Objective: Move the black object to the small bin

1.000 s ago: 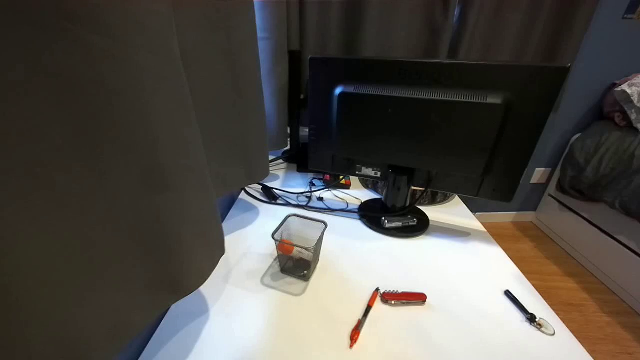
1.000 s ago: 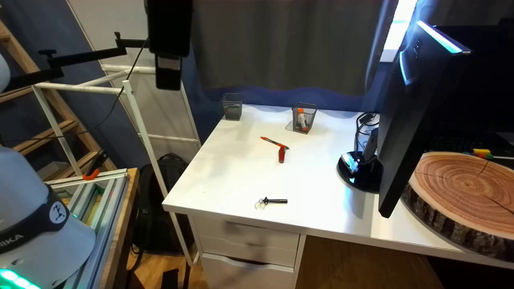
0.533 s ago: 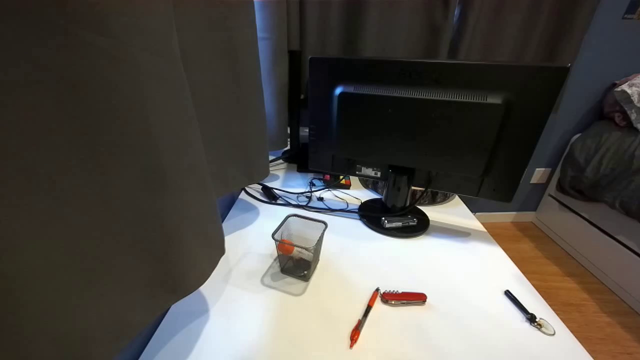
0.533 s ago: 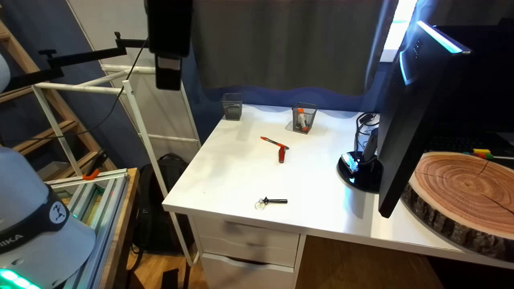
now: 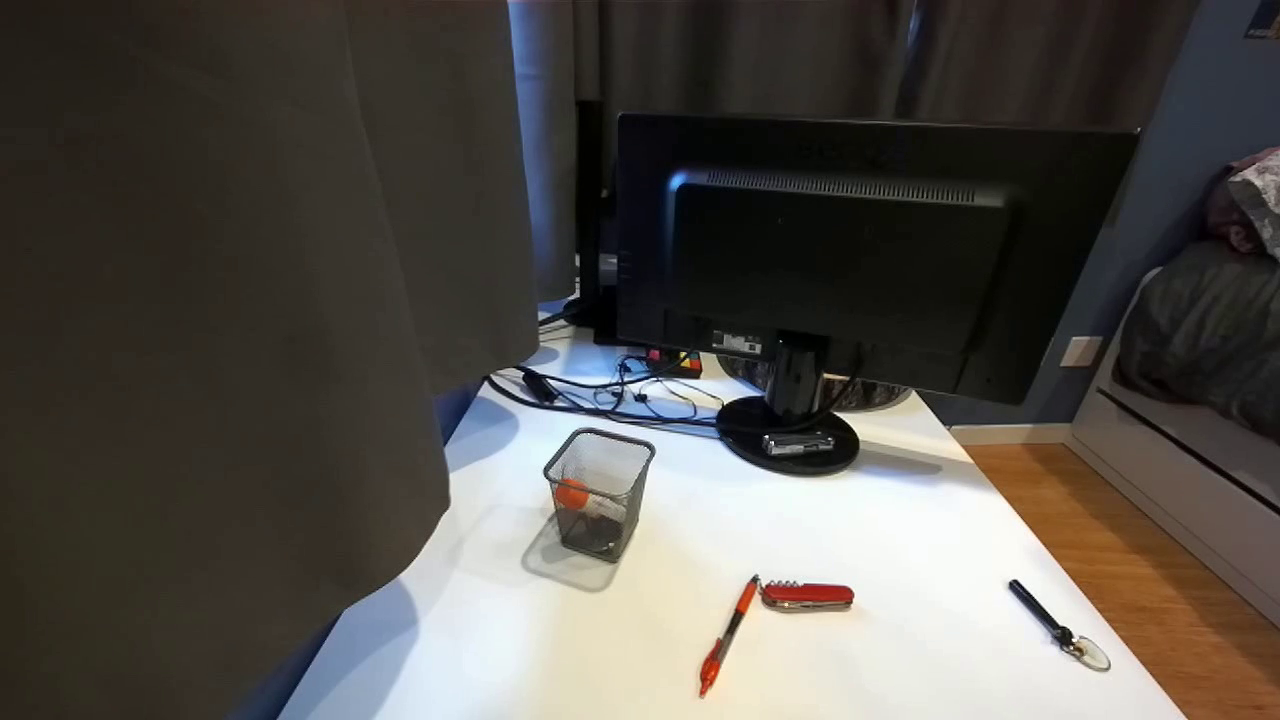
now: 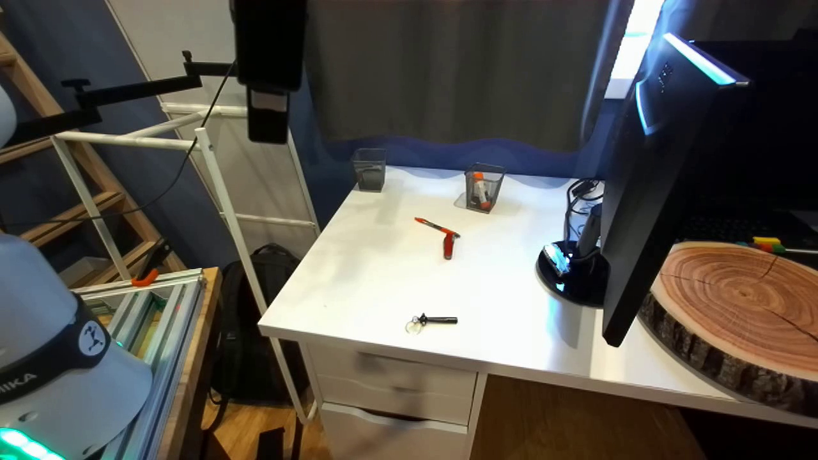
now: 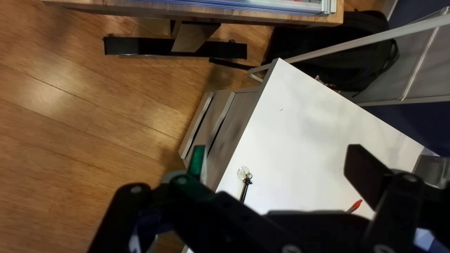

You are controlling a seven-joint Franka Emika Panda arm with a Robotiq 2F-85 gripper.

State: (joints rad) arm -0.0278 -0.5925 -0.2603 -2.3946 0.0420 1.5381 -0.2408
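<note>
Spot thin black plastic-looking stick [image 5: 1035, 606] with pale round tag [image 5: 1093, 656], near edge of white rectangular desk [image 5: 900, 520]. Expect light, stiff, slick; pinch mid-shaft, avoiding tag. Note black two-finger gripper [image 7: 277, 161] wide, holding nothing.

The gripper [image 7: 276, 157] is gaping pretty wide in the wrist view, its two fingers [image 7: 365, 172] standing well apart, both kinda blurry, one with a green tip [image 7: 197, 159]. Arm's chunky pale lower body [image 6: 83, 397] sits near left in an exterior view, black band [image 6: 54, 365] wrapped round it, green light [image 6: 25, 443] glowing at the bottom, and another pale bit of arm [image 6: 5, 118] just poking in above.
</note>
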